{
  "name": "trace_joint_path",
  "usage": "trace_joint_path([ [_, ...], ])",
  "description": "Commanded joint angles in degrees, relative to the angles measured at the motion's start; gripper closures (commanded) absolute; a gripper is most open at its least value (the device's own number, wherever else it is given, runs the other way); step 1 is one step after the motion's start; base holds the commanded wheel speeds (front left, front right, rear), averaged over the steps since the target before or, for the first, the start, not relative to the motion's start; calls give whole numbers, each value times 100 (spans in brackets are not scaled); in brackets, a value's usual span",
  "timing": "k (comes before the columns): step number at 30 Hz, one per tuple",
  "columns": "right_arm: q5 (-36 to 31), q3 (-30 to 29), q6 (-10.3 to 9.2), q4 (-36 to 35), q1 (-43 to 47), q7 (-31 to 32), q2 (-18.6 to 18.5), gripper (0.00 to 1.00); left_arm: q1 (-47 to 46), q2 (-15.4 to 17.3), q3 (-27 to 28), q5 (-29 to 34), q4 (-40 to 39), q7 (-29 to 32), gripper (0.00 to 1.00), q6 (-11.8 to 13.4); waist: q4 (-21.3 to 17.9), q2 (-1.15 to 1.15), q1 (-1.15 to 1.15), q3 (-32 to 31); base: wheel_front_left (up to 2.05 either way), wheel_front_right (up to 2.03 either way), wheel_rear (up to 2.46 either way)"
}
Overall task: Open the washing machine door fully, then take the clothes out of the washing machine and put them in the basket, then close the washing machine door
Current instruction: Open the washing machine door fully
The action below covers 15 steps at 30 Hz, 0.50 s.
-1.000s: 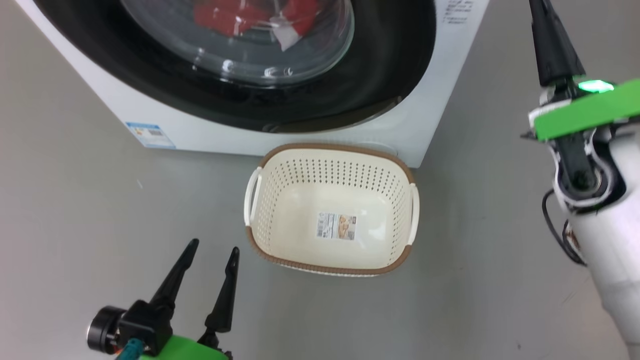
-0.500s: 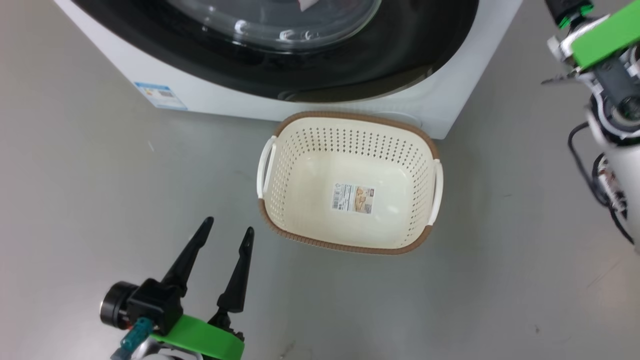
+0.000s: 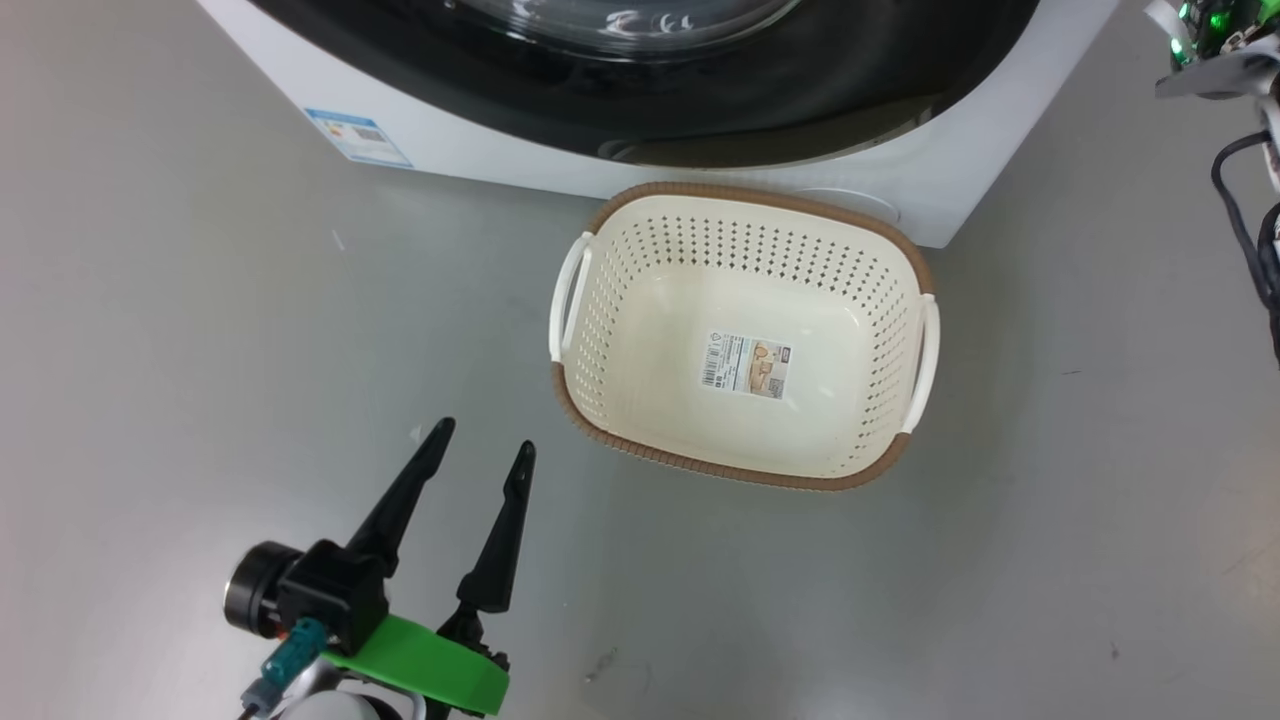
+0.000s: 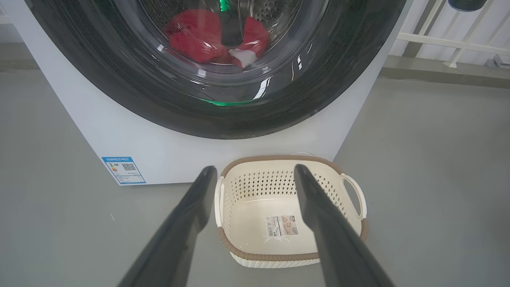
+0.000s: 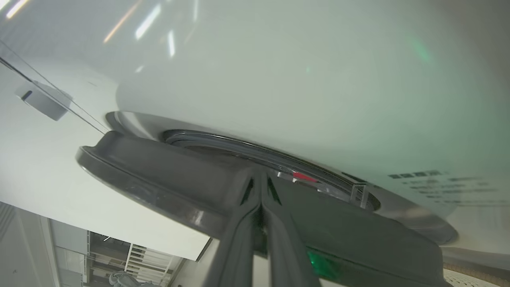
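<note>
The white washing machine (image 3: pixel 480 150) fills the top of the head view, with the black rim of its door (image 3: pixel 800 100) above the cream basket (image 3: pixel 720 470). The basket stands on the floor against the machine's front, with nothing in it but its sticker. Red clothes (image 4: pixel 195 40) lie behind the door glass (image 4: pixel 223 79). My left gripper (image 3: pixel 483 437) hovers open over the floor, left of the basket and short of it. My right gripper (image 5: pixel 261 177) is shut, its tips against the door's dark edge (image 5: pixel 159 167), where a narrow gap to the white front shows.
Grey floor (image 3: pixel 200 350) spreads left and right of the basket. A blue label (image 3: pixel 358 135) marks the machine's lower left corner. My right arm's wrist and cables (image 3: pixel 1215 40) hang at the top right. White railings (image 4: pixel 450 40) stand behind the machine's right side.
The head camera has shifted, so machine and basket sit higher and further right in the picture. My right gripper's fingers have passed beyond the top edge. The left gripper stays open.
</note>
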Motion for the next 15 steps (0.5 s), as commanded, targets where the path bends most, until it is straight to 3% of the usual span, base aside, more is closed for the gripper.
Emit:
trace_joint_path([
  [1, 76, -15, 5, -54, -144, 81, 41, 100, -112, 104, 158, -66, -102, -70, 0, -32, 50, 0, 0, 38, 0, 0, 0],
  [8, 196, 48, 5, 367, -459, 533, 96, 100, -161, 81, 119, -106, -91, -70, 0, -32, 135, 0, 0, 105, 0, 0, 0],
  [15, 256, 159, 5, 327, -248, 902, 186, 100, -99, 47, 152, -104, -36, -70, 0, -32, 118, 0, 0, -73, 0, 0, 0],
])
